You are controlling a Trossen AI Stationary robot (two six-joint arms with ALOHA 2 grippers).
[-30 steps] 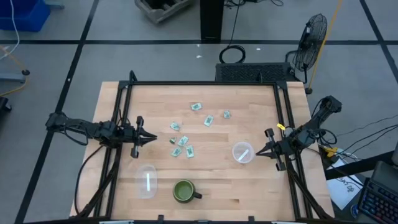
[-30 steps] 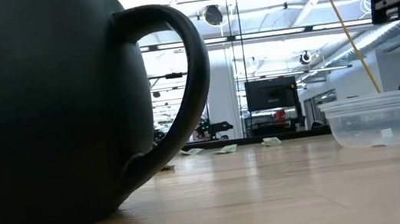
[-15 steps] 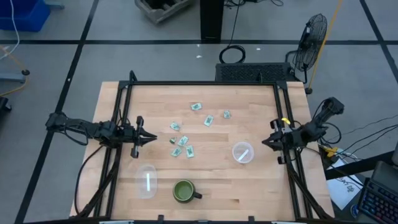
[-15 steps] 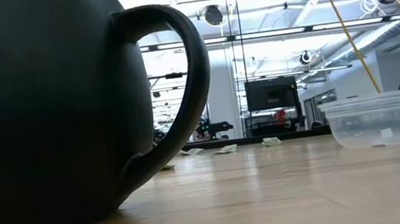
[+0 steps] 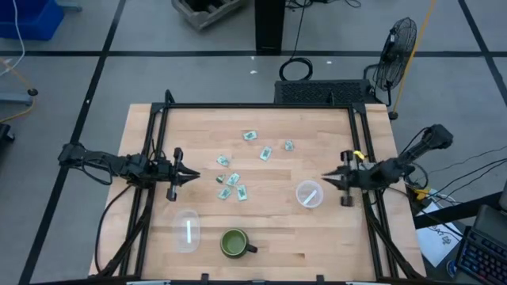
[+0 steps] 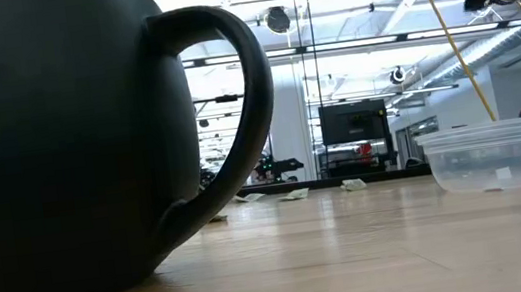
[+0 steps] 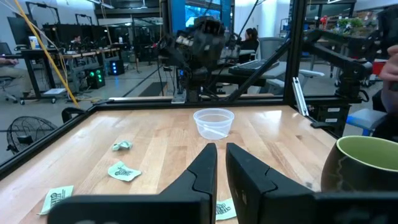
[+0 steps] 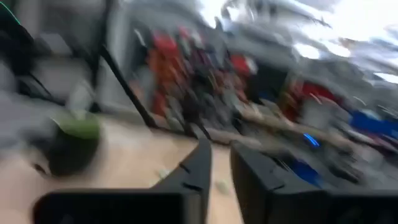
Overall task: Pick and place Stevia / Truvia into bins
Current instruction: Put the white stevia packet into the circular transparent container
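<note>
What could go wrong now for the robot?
The right gripper hangs higher than the light clear cup, so a careless descent could knock it over. The packets lie close together, so its jaws might pinch two. The green mug sits near the other cup and could get bumped.

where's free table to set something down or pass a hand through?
Bare wood: the strip between the packets and the far table edge, and the patch between the mug and the right cup. Crowded: mid-table packet scatter. The left cup sits close beside the mug.
</note>
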